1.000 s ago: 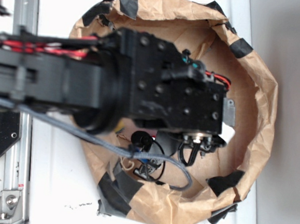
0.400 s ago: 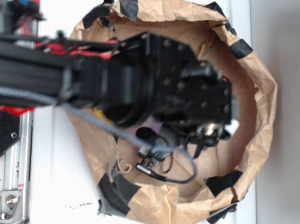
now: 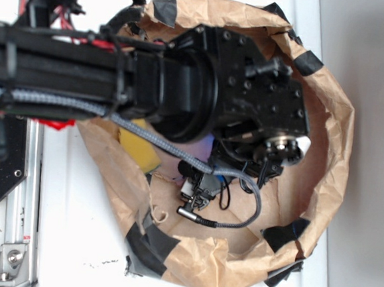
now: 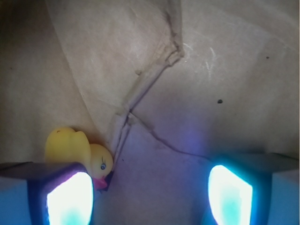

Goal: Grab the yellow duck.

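In the wrist view the yellow duck [image 4: 77,149] lies on brown paper at the lower left, its red-orange beak pointing down. It sits just above and partly behind my left fingertip [image 4: 70,199]. My gripper [image 4: 150,197] is open, with the duck's head beside the left pad and otherwise bare paper between its glowing pads; the right pad [image 4: 229,194] is far from the duck. In the exterior view my arm [image 3: 202,94] covers the bag's middle and hides the duck.
A crumpled brown paper bag [image 3: 327,161], taped with black strips, walls in the workspace. A yellow sponge block [image 3: 138,146] lies inside at the left under the arm. A grey cable [image 3: 239,217] loops over the bag floor. Paper creases [image 4: 140,93] run across the floor.
The arm has swung upward and slightly right in the exterior view, moving deeper over the bag. The yellow sponge block at the left has come into sight.
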Available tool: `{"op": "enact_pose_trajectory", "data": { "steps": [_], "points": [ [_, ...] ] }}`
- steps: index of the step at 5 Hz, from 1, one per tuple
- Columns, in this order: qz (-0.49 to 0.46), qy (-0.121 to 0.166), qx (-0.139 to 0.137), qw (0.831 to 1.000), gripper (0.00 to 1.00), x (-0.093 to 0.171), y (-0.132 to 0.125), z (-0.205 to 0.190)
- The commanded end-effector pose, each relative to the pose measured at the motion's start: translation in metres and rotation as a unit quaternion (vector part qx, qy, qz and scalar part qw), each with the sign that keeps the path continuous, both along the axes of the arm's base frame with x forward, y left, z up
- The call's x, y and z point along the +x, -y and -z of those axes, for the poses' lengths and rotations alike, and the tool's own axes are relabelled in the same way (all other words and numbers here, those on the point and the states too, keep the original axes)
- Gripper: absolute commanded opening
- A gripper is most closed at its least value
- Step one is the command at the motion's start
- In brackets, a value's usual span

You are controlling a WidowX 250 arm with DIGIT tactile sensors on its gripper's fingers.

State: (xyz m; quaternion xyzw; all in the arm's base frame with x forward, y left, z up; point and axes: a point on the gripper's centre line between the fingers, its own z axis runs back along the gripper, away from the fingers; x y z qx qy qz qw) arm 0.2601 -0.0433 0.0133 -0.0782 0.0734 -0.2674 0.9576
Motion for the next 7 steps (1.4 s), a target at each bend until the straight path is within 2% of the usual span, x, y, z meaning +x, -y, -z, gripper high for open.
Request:
{"op": "enact_pose_trajectory", "data": {
  "steps": [1, 2, 3, 4, 5, 6, 7],
  "points": [
    [0.094, -0.02, -0.036, 0.995, 1.0, -0.047, 0.069, 0.007],
    [0.113, -0.004, -0.03, 0.993, 1.0, -0.055, 0.081, 0.002],
    [0.114, -0.004, -0.023, 0.993, 1.0, -0.054, 0.082, 0.008],
    [0.1, 0.002, -0.021, 0.995, 0.68, -0.045, 0.077, 0.012],
    [0.078, 0.018, -0.01, 0.997, 0.0, -0.031, 0.064, 0.013],
    [0.044, 0.042, 0.009, 0.998, 0.0, -0.013, 0.044, 0.006],
    [-0.004, 0.084, 0.014, 0.996, 0.0, 0.002, 0.016, -0.018]
  ]
}}
